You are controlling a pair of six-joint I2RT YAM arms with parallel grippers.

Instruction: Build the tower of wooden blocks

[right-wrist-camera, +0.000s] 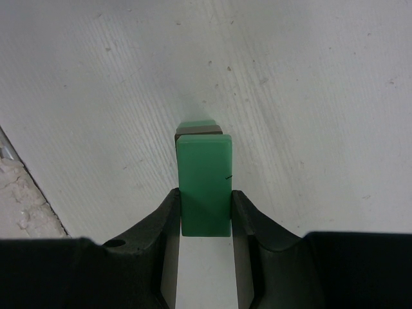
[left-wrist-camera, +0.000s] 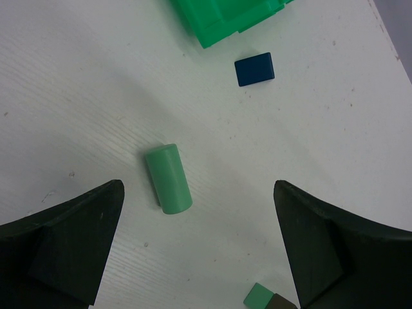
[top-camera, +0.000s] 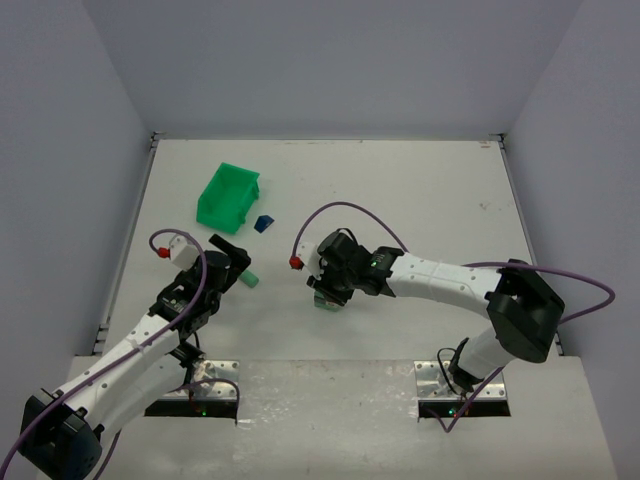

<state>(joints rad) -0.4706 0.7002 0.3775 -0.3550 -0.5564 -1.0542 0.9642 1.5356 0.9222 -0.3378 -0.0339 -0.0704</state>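
**A:** White table [top-camera: 420, 190], pale grey walls round it. What do you have to work with?

**B:** Biggest first: the green bin [top-camera: 228, 193] sits at ten o'clock from the table's centre. Your left gripper [top-camera: 232, 262] is at nine o'clock, jaws spread wide and empty. The green cylinder [left-wrist-camera: 168, 178] lies on its side in view between its fingers, untouched. Your right gripper [top-camera: 325, 290], just six o'clock of centre, is clamped across the width of a flat green block [right-wrist-camera: 205, 187].

**A:** And the wood block tower?

**B:** Not up yet, I'd judge. The dark blue block [top-camera: 263, 224] lies at four o'clock off the bin. A green sliver [right-wrist-camera: 198, 124] shows just past the held block, and I cannot tell whether they touch.

**A:** Handling?

**B:** Probably light, hard, smooth-painted wood that slips and topples easily. Pinch flat opposite faces. The cylinder will likely roll.
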